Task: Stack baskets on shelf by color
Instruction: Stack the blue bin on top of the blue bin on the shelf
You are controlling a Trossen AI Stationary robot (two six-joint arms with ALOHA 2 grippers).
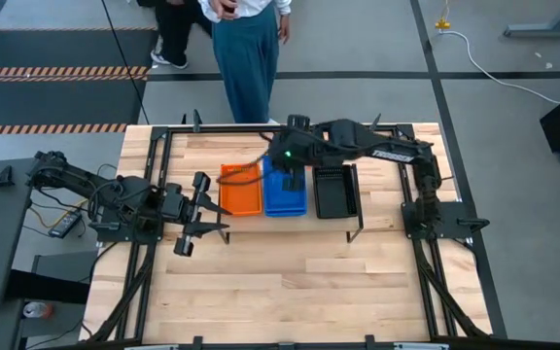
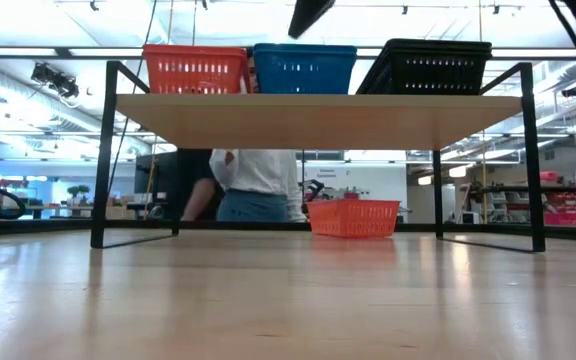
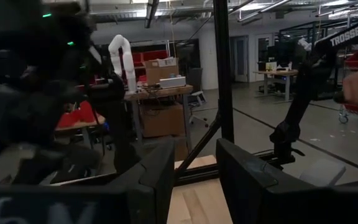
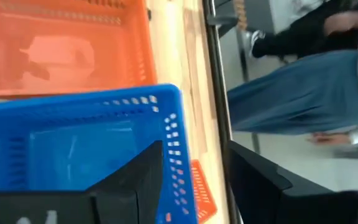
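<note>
On the shelf (image 1: 358, 199) three baskets sit side by side: orange (image 1: 240, 189), blue (image 1: 284, 192) and black (image 1: 332, 192). In the low view each rests on the shelf board (image 2: 318, 118). Another orange basket (image 2: 353, 217) rests on the table behind the shelf. My right gripper (image 1: 289, 166) hovers open above the blue basket's far wall (image 4: 173, 149), one finger over the inside and one outside, touching nothing; its tip shows in the low view (image 2: 310, 14). My left gripper (image 1: 210, 209) waits open left of the shelf, above the table.
A person (image 1: 246, 49) stands just past the table's far edge, also seen behind the shelf (image 2: 258, 185). Black rails (image 1: 154, 165) frame the plank tabletop. Bare wood (image 1: 290, 282) lies between the shelf and the near edge.
</note>
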